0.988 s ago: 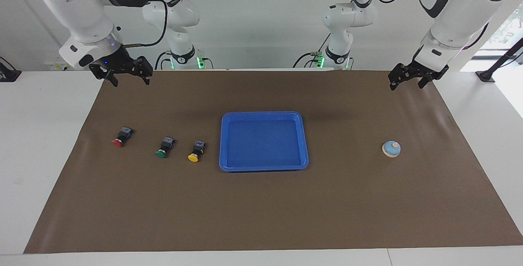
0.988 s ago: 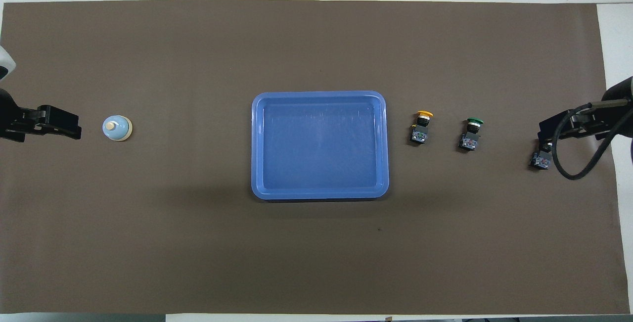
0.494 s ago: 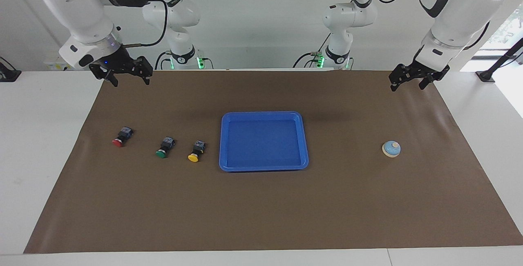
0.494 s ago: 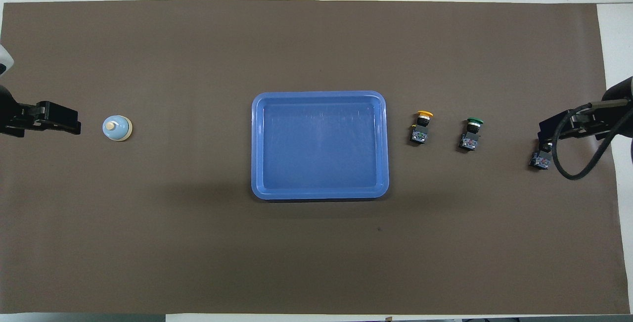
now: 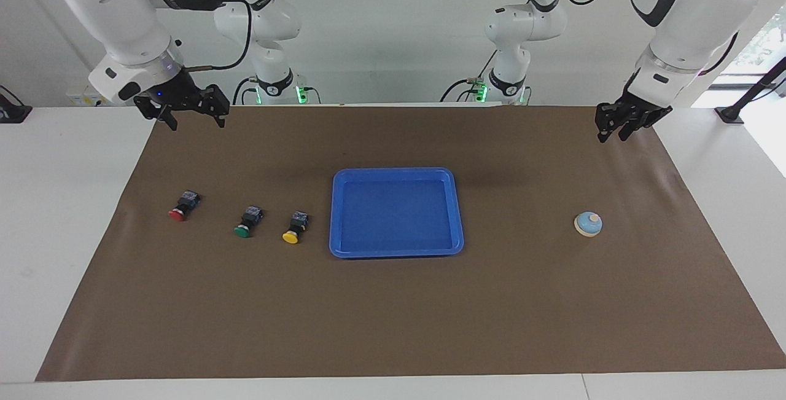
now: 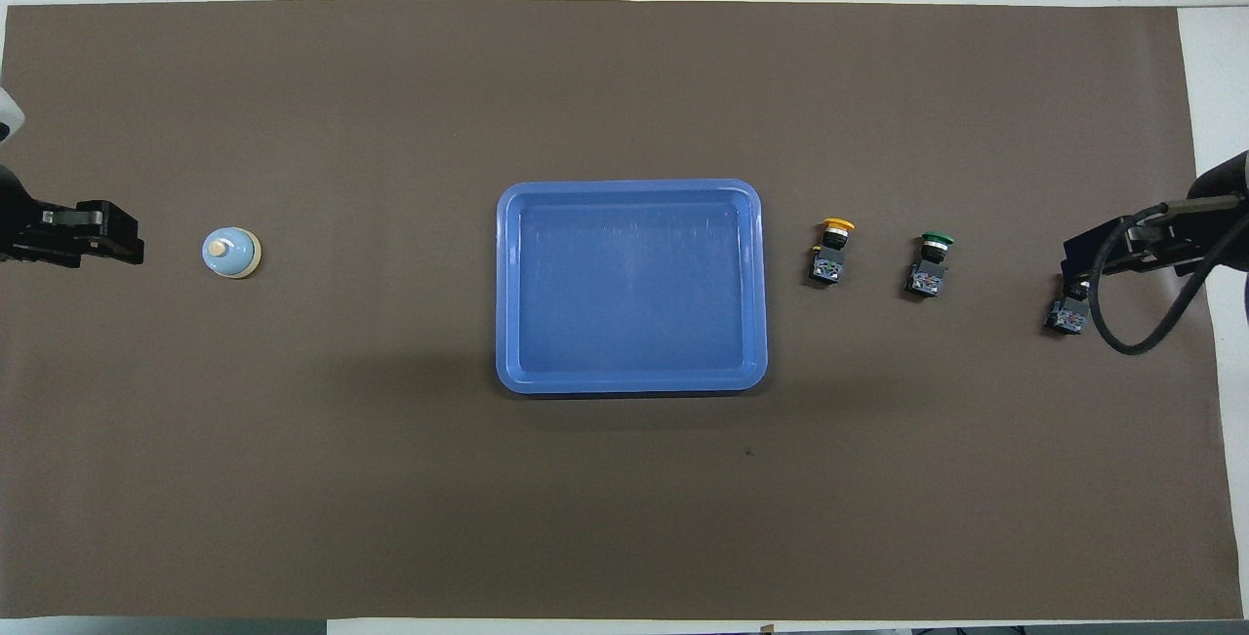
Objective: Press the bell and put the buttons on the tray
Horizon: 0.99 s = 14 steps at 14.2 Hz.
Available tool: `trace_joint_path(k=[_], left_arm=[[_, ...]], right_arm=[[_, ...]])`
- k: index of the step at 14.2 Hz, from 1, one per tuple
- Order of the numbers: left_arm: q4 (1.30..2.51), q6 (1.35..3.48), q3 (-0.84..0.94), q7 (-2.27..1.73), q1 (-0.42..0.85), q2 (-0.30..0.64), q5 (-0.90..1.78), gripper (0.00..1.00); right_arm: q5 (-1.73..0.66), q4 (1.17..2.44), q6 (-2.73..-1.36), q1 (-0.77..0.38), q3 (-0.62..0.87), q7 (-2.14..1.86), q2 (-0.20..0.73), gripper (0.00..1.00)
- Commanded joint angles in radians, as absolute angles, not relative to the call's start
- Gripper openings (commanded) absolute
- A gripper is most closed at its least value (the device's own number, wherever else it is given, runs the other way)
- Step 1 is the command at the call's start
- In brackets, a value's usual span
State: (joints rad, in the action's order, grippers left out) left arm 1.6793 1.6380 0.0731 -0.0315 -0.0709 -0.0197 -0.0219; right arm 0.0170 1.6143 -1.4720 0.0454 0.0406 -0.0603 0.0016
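Observation:
The blue tray (image 5: 396, 172) (image 6: 629, 188) lies at mid-table with nothing in it. Toward the right arm's end, a yellow button (image 5: 295, 227) (image 6: 832, 250), a green button (image 5: 248, 220) (image 6: 930, 262) and a red button (image 5: 183, 204) (image 6: 1066, 313) lie in a row. The light-blue bell (image 5: 588, 223) (image 6: 231, 252) stands toward the left arm's end. My left gripper (image 5: 612, 137) (image 6: 132, 247) hangs partly open and holding nothing over the mat's edge, apart from the bell. My right gripper (image 5: 196, 125) (image 6: 1073, 264) hangs open above the red button's end, its fingers partly hiding that button from overhead.
A brown mat (image 5: 393, 314) covers most of the white table (image 5: 61, 215). Both arm bases stand at the robots' edge of the table. Only the tray, the bell and the buttons lie on the mat.
My left gripper has partly closed from open and shifted slightly toward its own end of the table. The right arm, bell, tray and buttons have not moved.

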Motion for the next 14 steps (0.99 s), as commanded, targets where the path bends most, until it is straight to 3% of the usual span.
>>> trace_joint_path(k=[1, 6, 14], left_arm=[[1.742, 1.735, 0.074, -0.028, -0.092, -0.003, -0.018, 0.0], [1.801, 1.932, 0.074, -0.021, -0.113, 0.148, -0.018, 0.0], [2.003, 2.203, 0.074, -0.002, -0.144, 0.153, -0.017, 0.0]], right_arm=[[0.012, 1.621, -1.47, 0.067, 0.057, -0.08, -0.008, 1.0], [0.012, 1.621, -1.47, 0.067, 0.057, -0.08, -0.008, 1.0], [0.012, 1.621, -1.47, 0.067, 0.057, -0.08, -0.008, 1.0]])
